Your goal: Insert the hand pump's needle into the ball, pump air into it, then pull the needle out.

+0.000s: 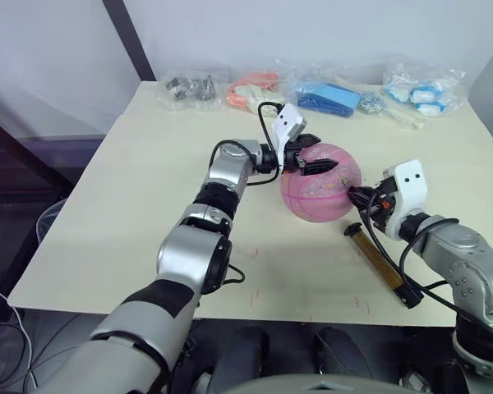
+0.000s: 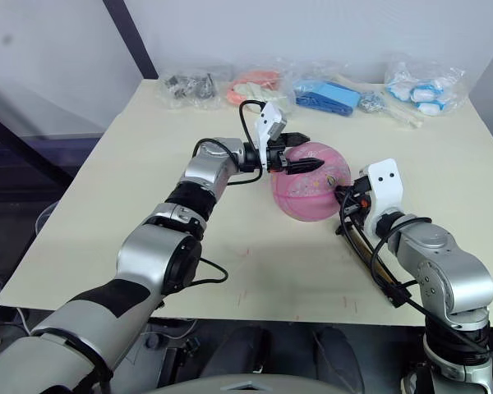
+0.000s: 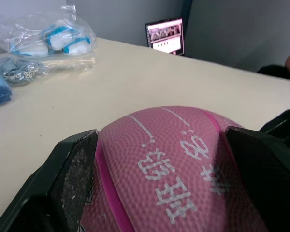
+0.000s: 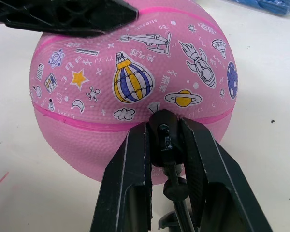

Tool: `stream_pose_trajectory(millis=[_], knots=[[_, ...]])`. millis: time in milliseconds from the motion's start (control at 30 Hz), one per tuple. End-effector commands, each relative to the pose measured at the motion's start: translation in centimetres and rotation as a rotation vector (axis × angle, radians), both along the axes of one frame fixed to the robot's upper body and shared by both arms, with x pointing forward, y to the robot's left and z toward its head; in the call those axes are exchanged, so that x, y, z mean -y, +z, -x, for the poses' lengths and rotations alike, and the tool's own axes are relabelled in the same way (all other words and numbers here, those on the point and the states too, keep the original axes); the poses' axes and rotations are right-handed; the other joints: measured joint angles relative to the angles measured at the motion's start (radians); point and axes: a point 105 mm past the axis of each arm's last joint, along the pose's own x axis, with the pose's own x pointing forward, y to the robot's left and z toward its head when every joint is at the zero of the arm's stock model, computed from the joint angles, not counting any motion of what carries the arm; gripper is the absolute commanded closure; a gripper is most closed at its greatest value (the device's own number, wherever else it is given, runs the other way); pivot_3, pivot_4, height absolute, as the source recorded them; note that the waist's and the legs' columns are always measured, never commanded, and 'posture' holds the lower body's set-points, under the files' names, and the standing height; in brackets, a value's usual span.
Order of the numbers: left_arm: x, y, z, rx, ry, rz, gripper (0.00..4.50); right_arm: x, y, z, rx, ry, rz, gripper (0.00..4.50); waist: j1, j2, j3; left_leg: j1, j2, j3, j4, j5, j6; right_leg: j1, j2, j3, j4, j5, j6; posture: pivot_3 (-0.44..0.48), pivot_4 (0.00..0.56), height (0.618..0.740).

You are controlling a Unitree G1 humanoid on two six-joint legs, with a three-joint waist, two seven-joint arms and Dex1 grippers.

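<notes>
The pink ball [image 1: 324,197] rests on the table, printed with a balloon, rockets and planets on the side seen in the right wrist view. My left gripper [image 1: 312,156] reaches over its top from the left, with its two black fingers [image 3: 72,179] pressed on either side of the ball [image 3: 174,164]. My right gripper [image 4: 164,126] is shut on the needle's small black fitting [image 4: 163,137], held against the ball's seam on its right side. The pin itself is hidden. The hand pump [image 1: 376,261] lies on the table right of the ball.
Clear bags line the table's far edge: dark parts [image 1: 189,89], orange items [image 1: 253,89], blue items [image 1: 329,98], white and blue items [image 1: 423,90]. The tabletop [image 1: 148,205] stretches bare to the left of the ball. A lit screen [image 3: 165,36] stands beyond the table.
</notes>
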Motion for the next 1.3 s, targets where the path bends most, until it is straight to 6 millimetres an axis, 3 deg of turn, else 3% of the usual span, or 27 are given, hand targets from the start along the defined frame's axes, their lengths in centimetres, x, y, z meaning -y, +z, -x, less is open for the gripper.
stream_pose_trajectory(millis=[33,400,767,1300], knots=[[1.5,-7.5,2.3,-0.155,-0.053,-0.183,0.0,-2.0,3.7,1.7,0.182,0.174,-0.044,4.15,0.005,0.0,0.0,0.0,0.0,0.0,0.0,0.0,0.0,0.0,0.0,0.0,0.0,0.0,0.0,0.0,0.15,0.74],[0.3,-12.1,3.1,-0.224,0.021,-0.253,0.0,0.7,3.0,3.2,0.214,0.189,-0.03,4.15,0.038,-0.002,-0.004,0.001,-0.003,-0.004,0.0,0.0,0.0,0.003,-0.002,-0.004,-0.003,0.0,0.0,0.0,0.15,0.74],[-0.4,-13.0,2.4,-0.196,0.105,-0.314,0.0,2.2,3.3,3.7,0.218,0.208,-0.04,4.15,0.053,-0.002,-0.007,0.001,-0.006,-0.007,0.0,-0.001,0.001,0.005,-0.004,-0.006,-0.003,-0.001,0.001,0.0,0.15,0.74],[-1.1,-15.6,3.2,-0.193,0.122,-0.427,0.0,4.5,2.9,4.7,0.155,0.177,0.011,4.15,0.062,-0.004,-0.016,0.004,-0.018,-0.027,0.001,-0.001,0.002,0.018,-0.008,-0.006,-0.006,-0.005,0.008,0.0,0.15,0.74]])
